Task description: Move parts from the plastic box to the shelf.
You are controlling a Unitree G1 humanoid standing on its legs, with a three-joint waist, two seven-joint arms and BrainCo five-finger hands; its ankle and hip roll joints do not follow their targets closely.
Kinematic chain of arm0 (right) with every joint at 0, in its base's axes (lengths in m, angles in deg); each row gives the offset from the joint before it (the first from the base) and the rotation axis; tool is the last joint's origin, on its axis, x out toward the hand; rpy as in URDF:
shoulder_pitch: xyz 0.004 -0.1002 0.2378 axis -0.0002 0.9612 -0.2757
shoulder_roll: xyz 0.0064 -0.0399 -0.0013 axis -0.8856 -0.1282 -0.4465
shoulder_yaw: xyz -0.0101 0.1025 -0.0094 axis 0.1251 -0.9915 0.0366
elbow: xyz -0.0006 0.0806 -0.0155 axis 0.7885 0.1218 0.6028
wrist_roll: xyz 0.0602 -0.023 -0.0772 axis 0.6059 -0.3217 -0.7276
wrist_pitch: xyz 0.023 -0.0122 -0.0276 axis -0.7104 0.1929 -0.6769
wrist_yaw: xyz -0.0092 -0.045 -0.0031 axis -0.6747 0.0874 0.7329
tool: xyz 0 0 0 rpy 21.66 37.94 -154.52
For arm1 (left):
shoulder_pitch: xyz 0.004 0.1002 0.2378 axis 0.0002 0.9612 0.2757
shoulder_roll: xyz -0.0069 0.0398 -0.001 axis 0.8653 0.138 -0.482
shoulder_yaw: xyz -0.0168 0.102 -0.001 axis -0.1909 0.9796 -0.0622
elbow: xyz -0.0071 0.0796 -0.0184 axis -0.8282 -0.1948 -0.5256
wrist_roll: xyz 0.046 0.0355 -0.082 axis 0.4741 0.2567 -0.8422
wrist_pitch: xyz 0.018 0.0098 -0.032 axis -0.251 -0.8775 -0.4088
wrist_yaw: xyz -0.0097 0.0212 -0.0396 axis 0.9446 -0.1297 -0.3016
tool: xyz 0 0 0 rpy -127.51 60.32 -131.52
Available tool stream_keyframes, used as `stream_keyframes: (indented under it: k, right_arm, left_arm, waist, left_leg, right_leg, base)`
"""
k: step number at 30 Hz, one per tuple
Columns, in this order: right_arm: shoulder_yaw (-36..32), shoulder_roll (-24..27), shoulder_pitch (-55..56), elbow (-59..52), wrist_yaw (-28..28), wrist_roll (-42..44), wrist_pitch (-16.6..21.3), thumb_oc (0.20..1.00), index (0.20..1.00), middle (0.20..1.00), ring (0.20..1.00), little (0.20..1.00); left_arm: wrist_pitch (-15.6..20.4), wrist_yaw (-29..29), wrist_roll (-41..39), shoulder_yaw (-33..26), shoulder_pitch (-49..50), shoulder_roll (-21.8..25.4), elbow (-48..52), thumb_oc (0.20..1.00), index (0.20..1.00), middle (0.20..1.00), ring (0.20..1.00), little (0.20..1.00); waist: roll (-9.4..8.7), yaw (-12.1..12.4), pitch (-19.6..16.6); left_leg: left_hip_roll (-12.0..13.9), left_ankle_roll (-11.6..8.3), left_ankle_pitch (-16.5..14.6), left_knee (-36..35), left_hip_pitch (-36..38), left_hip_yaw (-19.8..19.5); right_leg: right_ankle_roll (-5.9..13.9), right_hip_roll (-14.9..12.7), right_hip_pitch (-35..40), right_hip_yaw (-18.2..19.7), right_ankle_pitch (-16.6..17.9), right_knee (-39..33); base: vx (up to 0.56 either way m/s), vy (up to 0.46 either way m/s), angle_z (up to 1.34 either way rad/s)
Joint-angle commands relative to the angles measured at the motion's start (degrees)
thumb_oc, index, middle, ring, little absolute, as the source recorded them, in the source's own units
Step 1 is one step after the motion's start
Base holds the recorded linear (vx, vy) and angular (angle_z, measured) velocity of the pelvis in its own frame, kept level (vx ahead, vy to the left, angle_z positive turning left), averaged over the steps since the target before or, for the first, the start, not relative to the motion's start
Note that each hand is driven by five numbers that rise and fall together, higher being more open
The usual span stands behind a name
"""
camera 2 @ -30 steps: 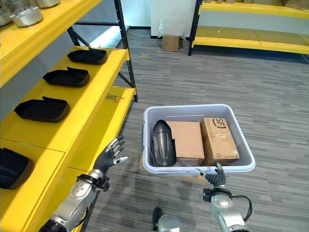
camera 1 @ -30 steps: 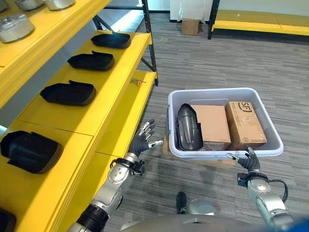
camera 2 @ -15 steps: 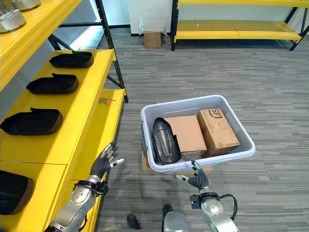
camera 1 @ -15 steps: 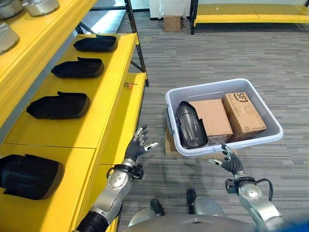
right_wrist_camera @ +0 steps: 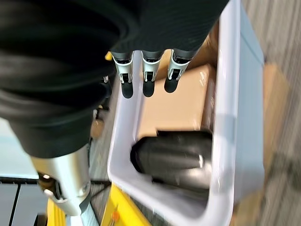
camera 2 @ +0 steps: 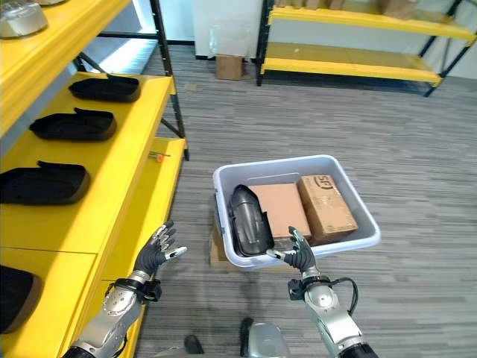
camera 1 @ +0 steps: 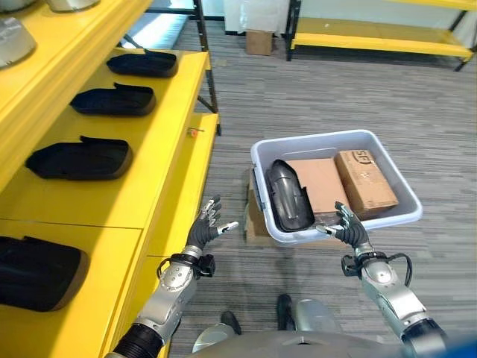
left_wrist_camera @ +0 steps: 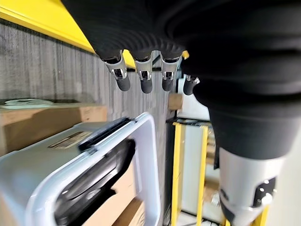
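A pale grey plastic box [camera 1: 402, 207] stands on a cardboard carton to the right of the yellow shelf [camera 1: 160, 164]. One black moulded part [camera 1: 289, 195] lies at the box's left end, beside two cardboard cartons [camera 1: 364, 181]. Three more black parts [camera 1: 78, 157] lie in a row on the shelf level, and a fourth [camera 1: 33, 272] sits at the near end. My left hand [camera 1: 204, 231] hovers open between the shelf and the box. My right hand [camera 1: 349, 231] is open just above the box's near rim, to the right of the black part [right_wrist_camera: 174, 160].
The box rests on a cardboard carton [camera 1: 255, 220]. A small orange-tipped item [camera 1: 193, 133] lies on the lower shelf step. Another yellow rack [camera 2: 350, 67] and a small carton [camera 2: 229, 67] stand at the far side of the carpeted floor.
The camera has shifted. My right hand has risen and moved forward from below the box's near edge to its rim. My left hand stays open beside the shelf.
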Motion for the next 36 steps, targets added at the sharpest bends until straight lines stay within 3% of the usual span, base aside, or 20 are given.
stream_keyframes:
  k: [1,5,7,9,10,12,17,23,27,28,34,35,36]
  right_arm:
    - [0.5,-2.0,-0.2,-0.9,-1.4,-2.1,4.0,1.000,1.000,1.000,1.000,1.000]
    - [0.5,-2.2,0.6,-0.9,-0.9,-3.4,3.1,1.000,1.000,1.000,1.000,1.000]
    - [0.7,-2.5,0.9,-0.6,-0.5,-3.9,3.1,1.000,1.000,1.000,1.000,1.000]
    - [0.7,-1.9,1.2,-0.8,-0.1,-3.9,3.0,1.000,1.000,1.000,1.000,1.000]
    - [0.7,-1.3,1.0,-0.3,0.0,-3.3,3.0,1.000,1.000,1.000,1.000,1.000]
    - [0.8,-0.3,0.6,-0.4,0.3,-3.2,2.9,1.000,1.000,1.000,1.000,1.000]
    - [-0.1,2.0,0.7,-1.7,1.9,-3.9,1.9,1.000,1.000,1.000,1.000,1.000]
    - [-0.4,4.1,-0.8,-2.1,2.2,-3.9,1.8,1.000,1.000,1.000,1.000,1.000]
    - [0.0,4.8,-2.4,-0.8,1.2,-2.6,2.8,1.000,1.000,1.000,1.000,1.000]
    - [-0.2,4.9,-2.4,-0.5,1.6,-3.3,3.5,1.000,1.000,1.000,1.000,1.000]
    - [-1.4,5.1,-2.2,0.6,3.3,-4.8,5.2,1.000,1.000,1.000,1.000,1.000]
    - [-2.1,5.4,-1.4,-0.1,3.5,-5.1,4.8,1.000,1.000,1.000,1.000,1.000]
    - [-2.1,5.5,-1.1,-0.5,3.2,-5.3,4.8,1.000,1.000,1.000,1.000,1.000]
  left_arm:
    - [0.4,-1.6,3.2,0.3,-0.5,0.9,2.9,1.000,1.000,1.000,1.000,1.000]
    - [-0.1,-1.5,4.2,2.3,-1.5,2.5,2.5,1.000,1.000,1.000,1.000,1.000]
    - [0.5,-1.1,4.5,2.6,-1.4,2.9,2.4,1.000,1.000,1.000,1.000,1.000]
    - [0.6,-0.7,4.5,2.3,-1.0,2.9,2.7,1.000,1.000,1.000,1.000,1.000]
    - [0.0,0.5,4.3,2.3,-1.0,2.7,2.8,1.000,1.000,1.000,1.000,1.000]
    - [-0.6,1.0,2.4,1.8,-0.9,2.3,3.0,1.000,1.000,1.000,1.000,1.000]
    - [-1.0,-0.2,0.2,0.5,1.1,0.5,5.1,1.000,1.000,1.000,1.000,1.000]
    - [-0.6,-0.2,1.0,0.6,0.6,-0.5,4.9,1.000,1.000,1.000,1.000,1.000]
    - [0.6,1.3,1.2,1.4,-2.7,-1.2,2.9,1.000,1.000,1.000,1.000,1.000]
    - [0.9,2.0,0.7,1.5,-3.6,-1.4,2.7,1.000,1.000,1.000,1.000,1.000]
    - [2.0,5.1,-0.1,0.6,-5.2,-1.6,1.9,1.000,1.000,1.000,1.000,1.000]
    - [2.2,5.2,-1.4,0.3,-5.6,-1.9,1.8,1.000,1.000,1.000,1.000,1.000]
    - [2.1,4.9,-1.6,0.2,-5.9,-2.0,1.8,1.000,1.000,1.000,1.000,1.000]
  waist:
    - [-0.82,0.8,0.2]
    - [-1.22,-0.6,-0.3]
    - [-1.10,-0.7,-0.4]
    - [-0.95,-0.4,-0.5]
    - [-0.75,0.0,-0.8]
    - [-0.46,0.1,-1.4]
    - [-0.28,0.0,-2.5]
    - [0.26,-0.3,-2.9]
    - [1.60,-1.6,-1.2]
    - [2.17,-2.3,-0.7]
    - [3.68,-3.6,0.5]
    - [4.01,-4.2,0.9]
    - [4.05,-4.3,1.2]
  left_leg:
    - [-1.6,-0.12,-1.7,0.2,0.3,-4.6]
    - [0.5,-1.60,-2.6,0.3,1.5,-5.8]
    - [1.6,-2.16,-2.8,0.2,1.9,-5.4]
    - [3.2,-3.14,-1.2,0.8,1.5,-4.2]
    - [4.6,-4.15,-0.2,1.6,0.8,-4.0]
    - [5.7,-5.29,0.0,1.6,1.1,-4.7]
    - [8.2,-7.03,3.2,0.5,1.1,-4.6]
    - [10.8,-8.28,5.0,2.2,-0.1,-5.7]
    - [13.3,-9.08,7.8,7.2,-2.7,-5.5]
    - [13.6,-9.76,7.3,8.6,-2.7,-5.8]
    - [13.2,-9.34,6.9,14.0,-4.0,-5.5]
    - [14.2,-10.23,8.7,19.9,-6.0,-2.7]
    - [14.8,-10.79,10.1,22.0,-7.4,-2.5]
  right_leg:
    - [1.52,-6.1,4.5,-0.9,9.4,-5.4]
    - [4.19,-12.2,4.0,6.2,20.6,-18.7]
    - [4.64,-13.2,3.5,6.8,21.9,-19.9]
    - [4.06,-13.3,5.4,4.6,20.4,-22.3]
    - [3.12,-11.9,8.1,2.4,17.3,-24.3]
    - [2.91,-10.5,9.7,1.9,14.1,-24.5]
    - [0.26,-7.5,12.7,0.3,10.1,-25.5]
    - [-3.11,-4.7,13.5,-0.1,6.4,-23.6]
    - [-5.61,-3.3,11.7,0.4,3.6,-19.6]
    - [-5.76,-3.3,11.4,0.8,1.8,-18.0]
    - [-7.81,-3.2,9.5,0.8,-1.3,-13.3]
    - [-8.86,-2.9,10.4,-0.7,-1.8,-13.9]
    - [-9.20,-2.7,10.9,-1.0,-2.0,-14.3]
  base:
    - [0.04,-0.336,-0.05]
    - [0.05,-0.365,0.03]
    - [0.00,-0.307,0.22]
    - [0.00,-0.382,0.33]
    - [0.11,-0.418,0.25]
    - [0.07,-0.306,0.09]
    - [0.04,-0.213,-0.12]
    - [0.06,-0.183,-0.05]
    - [0.02,-0.127,-0.10]
    - [0.06,-0.136,-0.11]
    - [0.06,-0.084,-0.03]
    - [0.07,-0.112,0.01]
    - [0.07,-0.109,0.08]
